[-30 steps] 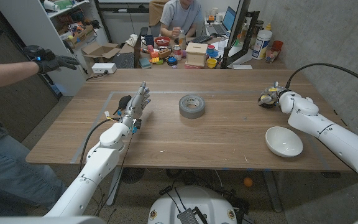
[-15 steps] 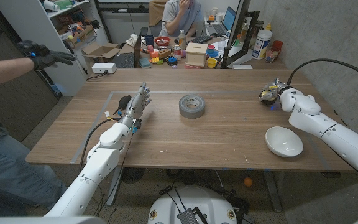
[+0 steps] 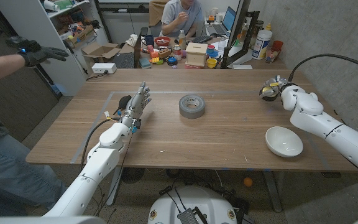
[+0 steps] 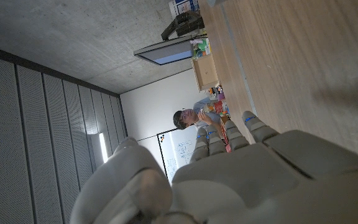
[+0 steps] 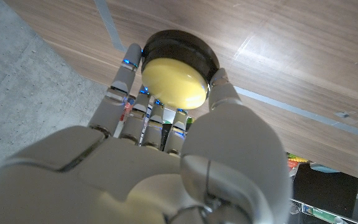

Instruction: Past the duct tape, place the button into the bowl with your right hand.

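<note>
Right hand grasps the button.
It is at the far right, beyond the bowl; duct tape sits mid-table, left hand released.

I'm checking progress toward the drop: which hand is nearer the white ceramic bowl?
Right. The right hand, holding the yellow-topped black button, is just beyond the white ceramic bowl on the table's far right. The left hand stands far across the table, past the grey duct tape roll.
</note>
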Robot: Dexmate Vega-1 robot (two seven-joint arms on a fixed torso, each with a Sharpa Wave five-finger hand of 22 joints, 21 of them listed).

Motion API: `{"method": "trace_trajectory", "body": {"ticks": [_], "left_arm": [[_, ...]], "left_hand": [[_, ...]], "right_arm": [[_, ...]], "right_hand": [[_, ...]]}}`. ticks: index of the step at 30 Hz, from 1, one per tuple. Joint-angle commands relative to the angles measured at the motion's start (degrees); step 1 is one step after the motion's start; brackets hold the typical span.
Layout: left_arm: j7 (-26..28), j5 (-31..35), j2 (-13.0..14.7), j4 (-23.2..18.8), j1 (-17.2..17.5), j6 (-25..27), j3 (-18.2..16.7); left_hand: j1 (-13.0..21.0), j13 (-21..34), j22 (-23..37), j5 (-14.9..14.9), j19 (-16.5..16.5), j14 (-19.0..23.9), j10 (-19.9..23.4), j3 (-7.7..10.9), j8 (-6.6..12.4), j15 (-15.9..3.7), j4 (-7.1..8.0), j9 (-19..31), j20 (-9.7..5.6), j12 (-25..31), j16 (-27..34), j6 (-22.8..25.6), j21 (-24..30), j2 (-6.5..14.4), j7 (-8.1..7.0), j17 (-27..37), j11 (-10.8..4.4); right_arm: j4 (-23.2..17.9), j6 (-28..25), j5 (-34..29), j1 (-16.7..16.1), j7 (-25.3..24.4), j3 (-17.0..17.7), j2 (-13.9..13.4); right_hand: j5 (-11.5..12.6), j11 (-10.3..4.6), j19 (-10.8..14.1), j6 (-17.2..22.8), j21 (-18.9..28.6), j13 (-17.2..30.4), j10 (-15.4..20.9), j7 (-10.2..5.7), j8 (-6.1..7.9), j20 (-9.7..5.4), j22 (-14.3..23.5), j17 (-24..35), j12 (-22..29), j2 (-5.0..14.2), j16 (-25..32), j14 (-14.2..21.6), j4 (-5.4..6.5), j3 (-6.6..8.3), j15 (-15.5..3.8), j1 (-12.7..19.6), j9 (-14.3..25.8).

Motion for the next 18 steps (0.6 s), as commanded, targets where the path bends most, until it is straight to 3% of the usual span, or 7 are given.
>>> {"method": "trace_trajectory", "body": {"ticks": [1, 18], "left_arm": [[-1.9, -1.0, -0.3, 2.5, -1.1, -1.6, 0.1], [-4.8, -1.7, 0.4, 4.3, -3.1, -2.0, 0.1]], "left_hand": [[0.1, 0.1, 0.1, 0.4, 0.2, 0.2, 0.2, -0.54, 0.05, 0.31, 0.17, 0.1, 0.53, 0.3, 0.3, 0.6, 0.0, 0.6, -0.05, 0.2, -0.18], [0.2, 0.1, 0.1, 0.5, 0.3, 0.2, 0.2, -0.72, 0.03, 0.36, 0.13, 0.1, 0.5, 0.3, 0.3, 0.7, 0.0, 0.8, -0.08, 0.2, -0.1]], "right_arm": [[-5.9, -2.1, -1.4, -3.0, 1.5, 1.7, -1.6], [-15.1, -8.0, -2.7, -9.4, 2.8, 5.0, -3.9]], "right_hand": [[0.3, -0.45, 0.1, 0.6, -0.1, 0.3, 0.7, -0.13, 0.52, 0.31, 0.1, 0.1, 0.3, 2.86, -0.1, 0.5, 0.77, 0.69, -0.1, 3.3, 0.3], [0.4, -0.45, -0.4, 0.6, -0.5, 0.3, 0.4, -0.07, 0.34, 0.45, 0.2, 0.2, -0.1, 3.11, -0.4, 0.5, 1.03, 0.92, -0.09, 3.4, 0.3]]}}
